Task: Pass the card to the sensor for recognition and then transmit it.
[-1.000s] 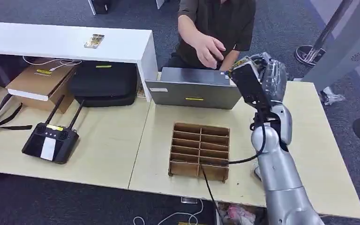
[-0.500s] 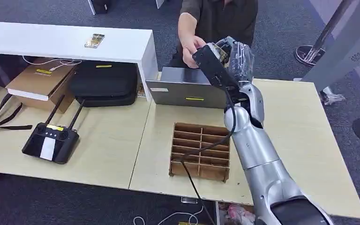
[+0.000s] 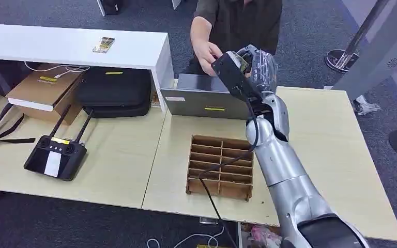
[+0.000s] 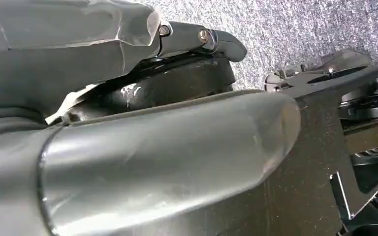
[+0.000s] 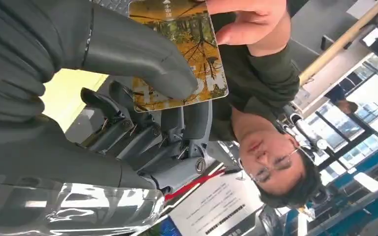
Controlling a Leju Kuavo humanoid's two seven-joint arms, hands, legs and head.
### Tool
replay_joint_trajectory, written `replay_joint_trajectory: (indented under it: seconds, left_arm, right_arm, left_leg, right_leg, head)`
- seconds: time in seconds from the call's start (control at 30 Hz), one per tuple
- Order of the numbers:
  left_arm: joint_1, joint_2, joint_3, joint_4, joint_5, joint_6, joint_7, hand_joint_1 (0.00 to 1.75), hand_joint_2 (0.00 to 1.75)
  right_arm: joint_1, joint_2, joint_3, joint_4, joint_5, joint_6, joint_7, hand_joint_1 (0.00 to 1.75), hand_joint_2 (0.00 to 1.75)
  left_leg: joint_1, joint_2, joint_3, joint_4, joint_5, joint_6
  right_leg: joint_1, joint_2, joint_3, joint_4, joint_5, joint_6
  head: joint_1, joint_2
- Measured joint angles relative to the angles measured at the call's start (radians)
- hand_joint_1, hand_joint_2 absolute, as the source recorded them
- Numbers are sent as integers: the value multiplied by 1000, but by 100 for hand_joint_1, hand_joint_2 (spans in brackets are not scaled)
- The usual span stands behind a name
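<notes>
— Item: thin, stiff plastic card printed with autumn trees (image 5: 177,54). Location?
— Above the grey laptop (image 3: 212,96), pinned under the right robot hand's (image 3: 253,64) thumb; a person's hand (image 5: 248,19) pinches its far edge.
— Handling?
— Probably light, slippery; take it by a free edge.

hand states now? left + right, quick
Left hand: empty; whether open or closed cannot be told.
Right hand: holds the card; a person's hand grips its far end.

Even, bright indoor light with soft shadows; head view sharp; glare on left hand (image 4: 167,157) cover; bright windows lower right of right wrist view.
</notes>
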Motion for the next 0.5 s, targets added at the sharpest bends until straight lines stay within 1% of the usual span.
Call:
replay_joint_trajectory:
  seconds: [0.07,0.37,0.5]
  left_arm:
    - [0,0,0,0,3,0,-2,0,0]
    - [0,0,0,0,14,-2,-1,0,0]
    - [0,0,0,0,18,-2,-2,0,0]
  right_arm:
    - [2,0,0,0,-1,2,7,0,175]
    - [20,-3,-10,-1,6,5,30,0,175]
    - [35,-7,-12,-24,28,17,47,0,175]
  left_leg:
    - [0,0,0,0,0,0]
    - [0,0,0,0,0,0]
    - [0,0,0,0,0,0]
  right_leg:
    - [0,0,0,0,0,0]
    - [0,0,0,0,0,0]
    - [0,0,0,0,0,0]
  head:
    - [0,0]
    - [0,0]
    - [0,0]
